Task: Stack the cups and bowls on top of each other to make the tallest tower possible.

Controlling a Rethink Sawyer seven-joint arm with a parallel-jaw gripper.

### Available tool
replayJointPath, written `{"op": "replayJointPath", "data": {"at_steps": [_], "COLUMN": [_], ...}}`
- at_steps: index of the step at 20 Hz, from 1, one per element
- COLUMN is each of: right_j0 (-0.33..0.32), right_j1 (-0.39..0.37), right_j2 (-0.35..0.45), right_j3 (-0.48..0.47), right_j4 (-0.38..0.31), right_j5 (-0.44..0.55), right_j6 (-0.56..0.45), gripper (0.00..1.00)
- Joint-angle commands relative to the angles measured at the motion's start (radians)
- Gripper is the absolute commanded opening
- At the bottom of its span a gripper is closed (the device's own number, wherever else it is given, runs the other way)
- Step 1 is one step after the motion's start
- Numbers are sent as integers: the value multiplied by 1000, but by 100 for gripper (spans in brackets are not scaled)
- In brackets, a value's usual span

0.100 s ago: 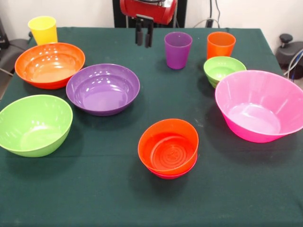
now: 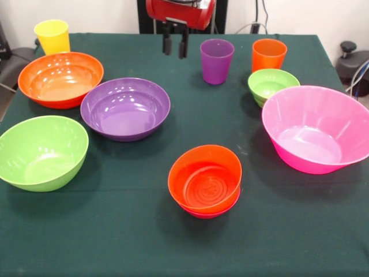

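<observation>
In the front view my gripper (image 2: 175, 46) hangs at the far edge of the table, fingers apart and empty, left of the purple cup (image 2: 217, 60). The orange cup (image 2: 268, 55) stands far right, the yellow cup (image 2: 52, 36) far left. The tower (image 2: 205, 180) sits near the middle front: a small orange bowl (image 2: 204, 178) nested in a small red-magenta bowl (image 2: 214, 211), tilted toward the camera. The small green bowl (image 2: 273, 85) sits below the orange cup. The huge pink bowl (image 2: 316, 128) is at right. The large purple bowl (image 2: 125, 108), orange bowl (image 2: 60, 79) and lime green bowl (image 2: 41, 152) are at left.
A dark green cloth (image 2: 115, 231) covers the table. The robot's pedestal and red arm (image 2: 180, 11) stand at the far side. Dark chairs or equipment show past the left and right table edges.
</observation>
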Motion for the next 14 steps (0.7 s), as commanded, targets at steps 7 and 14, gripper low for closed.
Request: {"op": "replayJointPath", "data": {"at_steps": [7, 14], "right_j0": [-111, -117], "right_j1": [-10, -17], "right_j2": [153, 166], "right_j3": [67, 87], "right_j4": [-80, -96], "right_j5": [-80, -85], "right_j6": [-267, -238], "gripper": [100, 100]}}
